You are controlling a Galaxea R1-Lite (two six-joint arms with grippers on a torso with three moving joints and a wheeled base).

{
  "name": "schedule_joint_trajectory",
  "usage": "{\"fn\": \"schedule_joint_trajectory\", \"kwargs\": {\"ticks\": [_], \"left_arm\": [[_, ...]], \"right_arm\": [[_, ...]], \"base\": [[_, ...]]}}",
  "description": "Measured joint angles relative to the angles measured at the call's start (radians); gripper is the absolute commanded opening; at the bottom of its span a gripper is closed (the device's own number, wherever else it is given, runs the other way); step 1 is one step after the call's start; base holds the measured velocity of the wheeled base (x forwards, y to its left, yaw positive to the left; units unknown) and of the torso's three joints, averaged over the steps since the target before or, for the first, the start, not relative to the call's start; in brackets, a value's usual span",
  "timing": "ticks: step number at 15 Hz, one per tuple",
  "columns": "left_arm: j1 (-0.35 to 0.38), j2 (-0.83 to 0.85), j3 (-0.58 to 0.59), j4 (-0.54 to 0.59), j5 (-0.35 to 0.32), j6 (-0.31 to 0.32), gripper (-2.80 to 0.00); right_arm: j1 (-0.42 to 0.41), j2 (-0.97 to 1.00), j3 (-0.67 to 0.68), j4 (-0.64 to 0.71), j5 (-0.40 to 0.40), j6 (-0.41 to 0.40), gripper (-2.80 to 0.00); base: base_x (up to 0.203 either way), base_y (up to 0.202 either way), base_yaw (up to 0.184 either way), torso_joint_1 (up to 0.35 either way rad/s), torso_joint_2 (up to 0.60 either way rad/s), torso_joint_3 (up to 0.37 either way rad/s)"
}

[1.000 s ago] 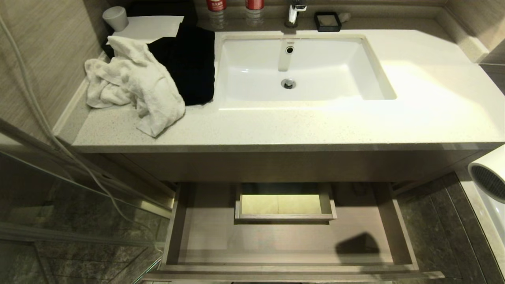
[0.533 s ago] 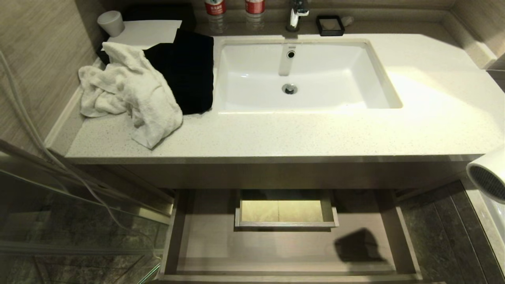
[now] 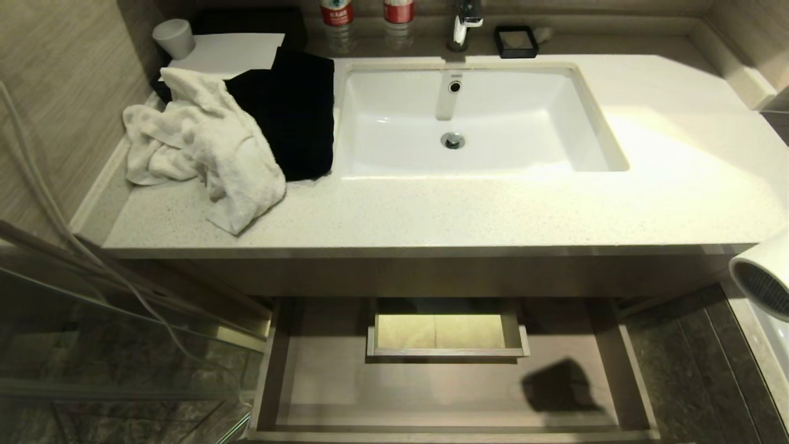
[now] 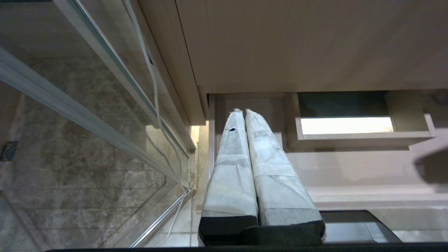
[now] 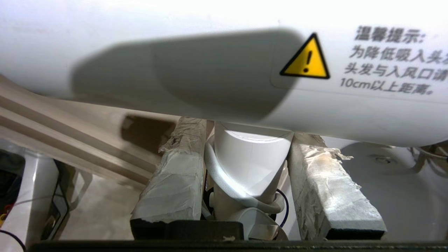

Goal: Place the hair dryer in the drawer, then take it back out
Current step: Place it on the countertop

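My right gripper (image 5: 246, 164) clamps the hair dryer (image 5: 224, 70) by its handle, off the open drawer's (image 3: 635, 376) right end; left gripper (image 4: 244, 115) pressed together.

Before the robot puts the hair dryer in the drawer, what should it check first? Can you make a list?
1. Drawer pulled open: ok.
2. Free floor in the drawer for the dryer: ok, nothing lies on it; only the boxed cutout sits at the middle back.
3. Hair dryer held firmly: ok, the right gripper is clamped on its handle.
4. Dryer over the drawer: not ok, it hangs off to the right, beside the counter.
5. Left gripper out of the way: ok, it is shut by the drawer's left end.
6. Cord tucked away: cannot tell.
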Motion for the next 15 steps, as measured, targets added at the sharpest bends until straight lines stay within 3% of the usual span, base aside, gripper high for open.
{"fn": "schedule_joint_trajectory", "kwargs": {"ticks": [6,12,15], "left_arm": [[0.0,0.0,0.0,0.0,0.0,0.0,-2.8],[0.0,0.0,0.0,0.0,0.0,0.0,-2.8],[0.0,0.0,0.0,0.0,0.0,0.0,-2.8]], "right_arm": [[-0.001,-0.005,0.005,-0.007,-0.003,-0.001,-2.8],[-0.003,-0.017,-0.005,-0.008,0.0,-0.002,-2.8],[-0.003,-0.001,-0.04,-0.015,-0.004,-0.001,-2.8]], "base": [[0.0,0.0,0.0,0.278,-0.08,0.194],[0.0,0.0,0.0,0.063,-0.02,0.04],[0.0,0.0,0.0,0.238,-0.11,0.132]]}}
